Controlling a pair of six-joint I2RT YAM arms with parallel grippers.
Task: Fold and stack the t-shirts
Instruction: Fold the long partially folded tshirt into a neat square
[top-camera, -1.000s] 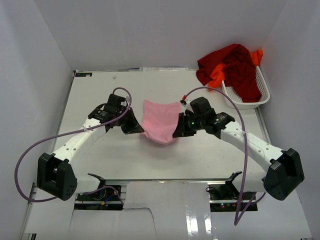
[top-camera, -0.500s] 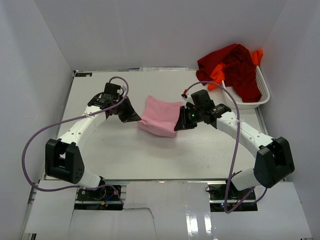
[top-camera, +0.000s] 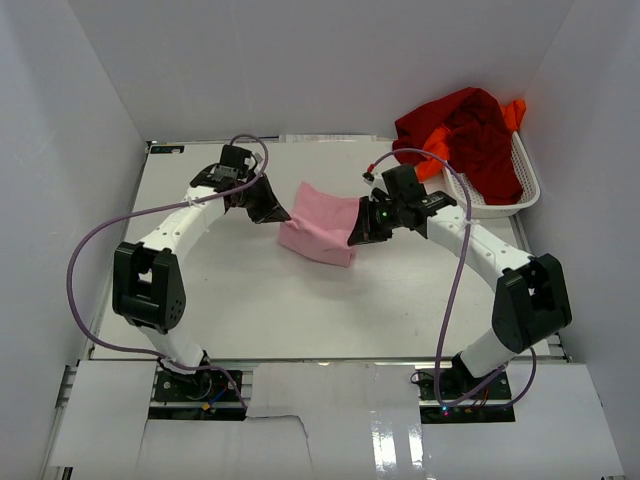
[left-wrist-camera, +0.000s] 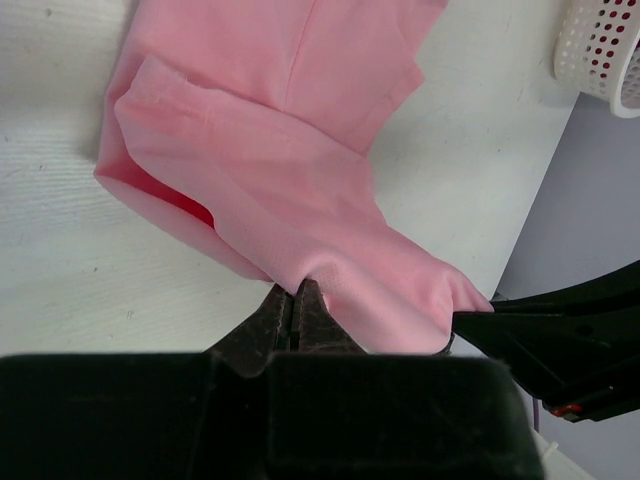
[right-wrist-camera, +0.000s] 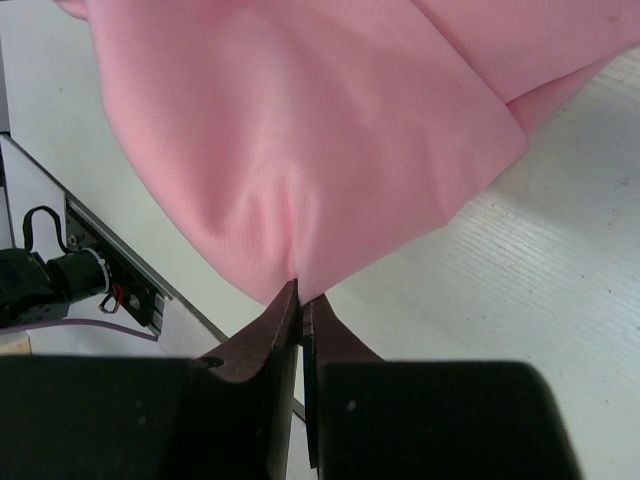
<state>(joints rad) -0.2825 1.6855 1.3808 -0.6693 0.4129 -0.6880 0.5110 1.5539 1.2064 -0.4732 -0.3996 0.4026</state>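
The white table (top-camera: 250, 310) fills the floor of the view, and the left arm (top-camera: 170, 235) and right arm (top-camera: 480, 250) curve over it towards its middle. At the far right corner a white mesh basket (top-camera: 500, 205) holds the dark red t-shirt (top-camera: 480, 140), heaped and spilling over its far rim, with the bright orange t-shirt (top-camera: 435, 152) showing at the edges of that heap. The light pink t-shirt (top-camera: 322, 225) lies well apart from the basket, mid-table, folded into a rough rectangle directly between the two grippers. The left gripper (left-wrist-camera: 297, 290) has its jaws pressed together on a bunched bit of the pink cloth at the shirt's left side, the fabric fanning away from the tips. The right gripper (right-wrist-camera: 300, 290) likewise pinches a pucker of pink cloth at the shirt's right side, the cloth spreading out beyond its tips.
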